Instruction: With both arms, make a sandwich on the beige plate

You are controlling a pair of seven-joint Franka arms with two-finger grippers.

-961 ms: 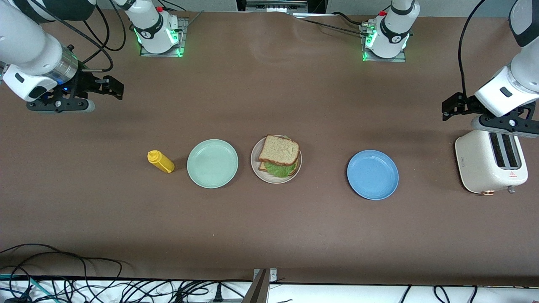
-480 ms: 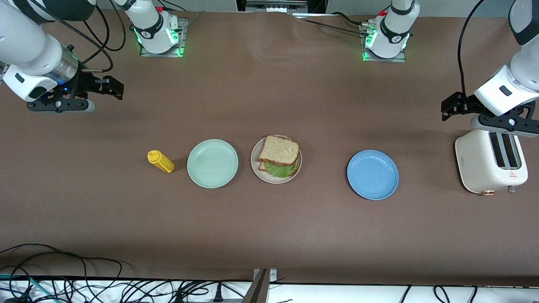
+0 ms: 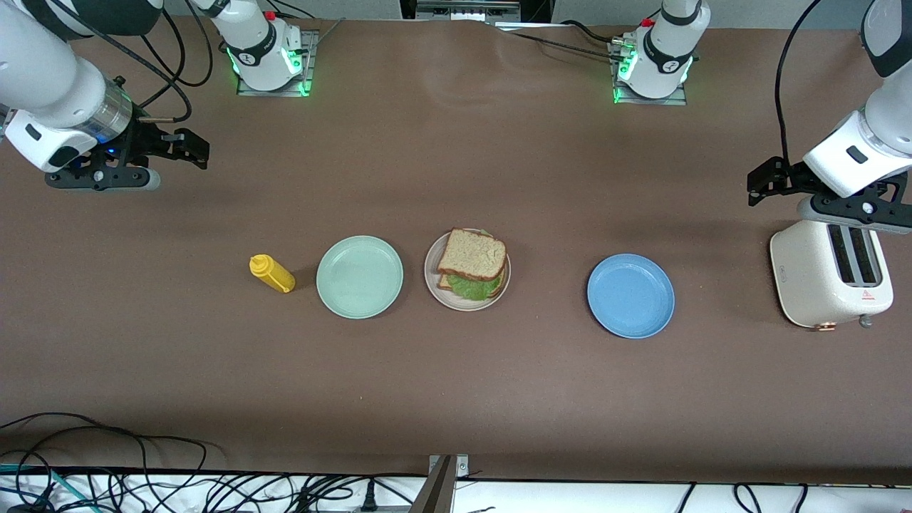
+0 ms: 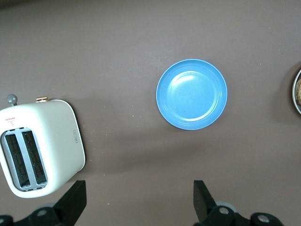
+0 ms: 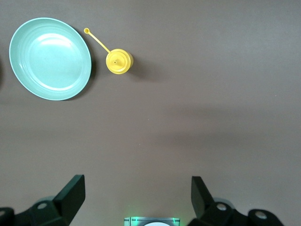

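Sandwich [image 3: 472,269] sat assembled on beige plate [image 3: 433,281]; task looked finished. Left claw [image 4: 138,200] over toaster [image 3: 830,281], right claw [image 5: 136,195] well apart from plate, both spread, empty, waiting. Next: nothing but retreat.

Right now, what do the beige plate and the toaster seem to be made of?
The beige plate looks like matte plastic or melamine: dull, even colour, no glare. The toaster seems to have a cream, faintly speckled shell, painted metal or plastic, I cannot tell which, with a copper-coloured lever and dark slots.
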